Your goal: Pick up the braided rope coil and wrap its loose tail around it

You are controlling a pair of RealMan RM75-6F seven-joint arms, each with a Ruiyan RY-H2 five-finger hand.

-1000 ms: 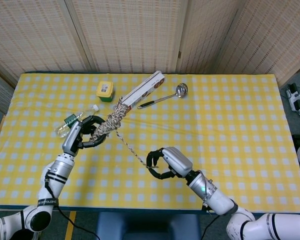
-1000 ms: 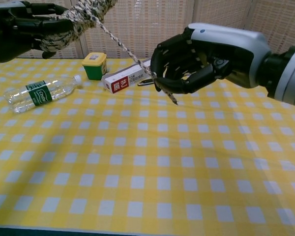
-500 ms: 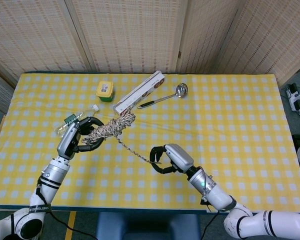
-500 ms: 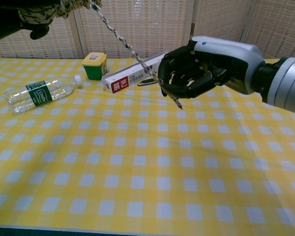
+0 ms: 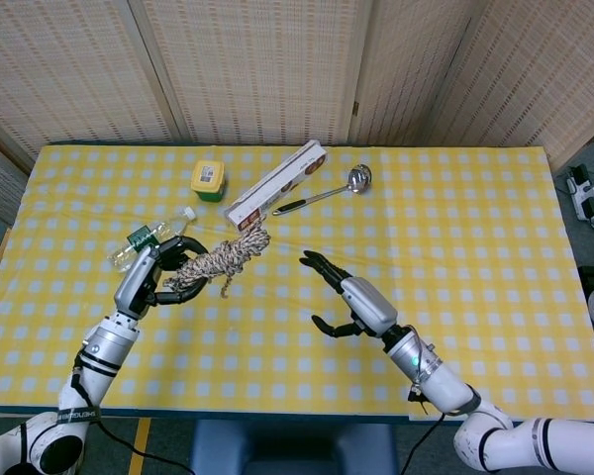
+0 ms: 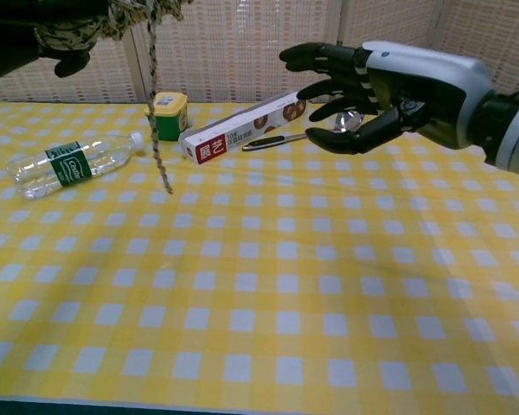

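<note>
Since the previous frames the right hand has let go of the loose tail: its fingers, which were curled around the cord, are now spread wide and hold nothing, and the tail, earlier stretched taut on a diagonal between the two hands, now hangs free. Nearest the robot, the counter shows bare yellow-and-white checked cloth. Right hand is raised above the counter's middle, palm facing left, fingers fanned. Left hand is clasped around the near-left end of the braided rope coil, holding it off the counter; in the chest view only the dark fingers and the coil show at the top left corner. Coil's long axis runs diagonally in the head view, from the left hand up and to the right, with its free end pointing toward the red-and-white box. Tail drops straight down from the coil; chest view shows its tip in front of the cloth, and I cannot tell whether it touches. Clear plastic bottle with a green label lies on its side just beyond the left hand, cap toward the box. Farther back: a yellow-lidded green tub, the long box lying diagonally, and a metal ladle beside it with its bowl to the right. Behind the counter stands a wall of woven beige panels. At the far right, on the floor, is a white power strip.
</note>
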